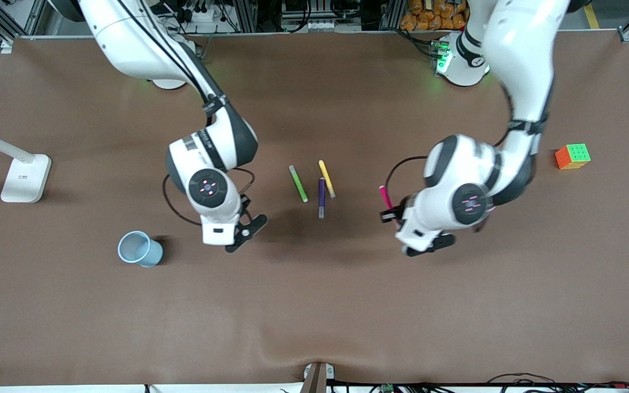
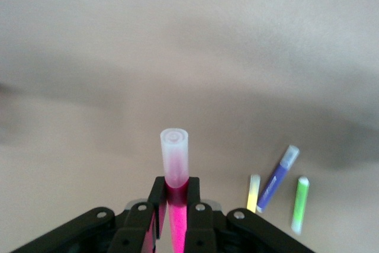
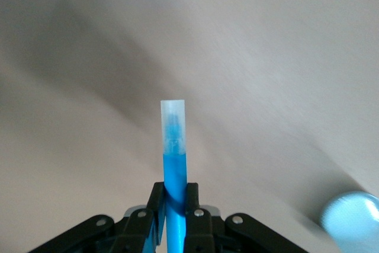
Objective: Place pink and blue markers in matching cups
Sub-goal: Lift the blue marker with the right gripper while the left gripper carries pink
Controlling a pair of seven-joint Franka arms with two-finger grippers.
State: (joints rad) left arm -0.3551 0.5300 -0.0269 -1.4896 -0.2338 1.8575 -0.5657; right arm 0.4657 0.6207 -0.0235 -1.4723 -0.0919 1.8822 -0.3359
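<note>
Overhead, both Franka arms reach out over the brown table point(image 1: 314, 305), each w/ a marker pinched in its jaws. Left gripper point(image 2: 176, 217) is up in the air over bare table toward the left arm's end, fingers pressed onto the pink marker point(image 2: 175, 164); the magenta barrel runs between the pads and its pale translucent cap sticks out past the fingertips, and in the front view a short pink length shows above the wrist. Right gripper point(image 3: 175, 214) is over bare table toward the right arm's end, fingers clamped on the blue marker point(image 3: 174, 146), pale cap likewise projecting past the tips. Blue cup point(image 1: 140, 249) stands upright on the table just beside the right gripper, toward the right arm's end, open mouth visible; it also shows at the edge of the right wrist view. Pink cup not visible in any view. Between the two grippers lie three loose markers, close together: green marker point(image 1: 298, 184), yellow marker point(image 1: 326, 178) and dark purple marker point(image 1: 321, 198), the purple one nearest the front camera, its upper end close beside the yellow. Multicoloured puzzle cube point(image 1: 573, 156) sits past the left gripper toward the left arm's end; white lamp base point(image 1: 26, 178) sits at the right arm's end.
</note>
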